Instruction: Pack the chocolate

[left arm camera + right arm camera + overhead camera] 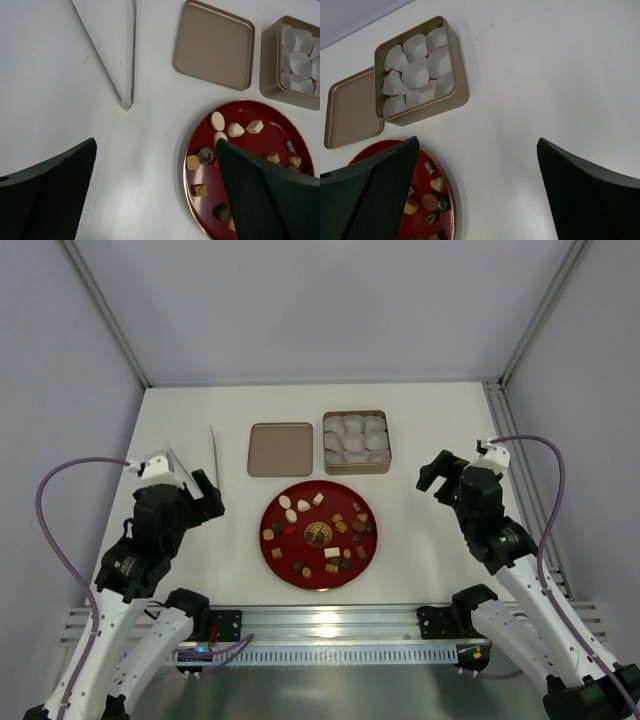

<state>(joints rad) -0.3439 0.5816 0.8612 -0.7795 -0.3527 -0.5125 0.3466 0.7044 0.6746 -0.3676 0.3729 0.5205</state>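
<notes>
The chocolate (pixel 317 532), several small dark, tan and cream pieces, lies scattered on a red plate (pixel 330 485) at the table's near middle. The left wrist view shows the plate's left part (pixel 250 145) with cream pieces (pixel 218 120). The right wrist view shows its right edge (pixel 423 178) with a heart-shaped piece (pixel 438 184). My left gripper (pixel 207 492) (pixel 156 145) is open and empty, above the table left of the plate. My right gripper (pixel 436 476) (pixel 477 142) is open and empty, right of the plate.
A gold tin (pixel 355 468) (pixel 270 65) (pixel 427 112) filled with crinkled white paper cups (pixel 355 437) (pixel 415 70) stands behind the plate. Its lid (pixel 280 449) (pixel 214 44) (pixel 350 110) lies upturned to its left. Silver metal tongs (pixel 212 452) (pixel 122 60) lie further left.
</notes>
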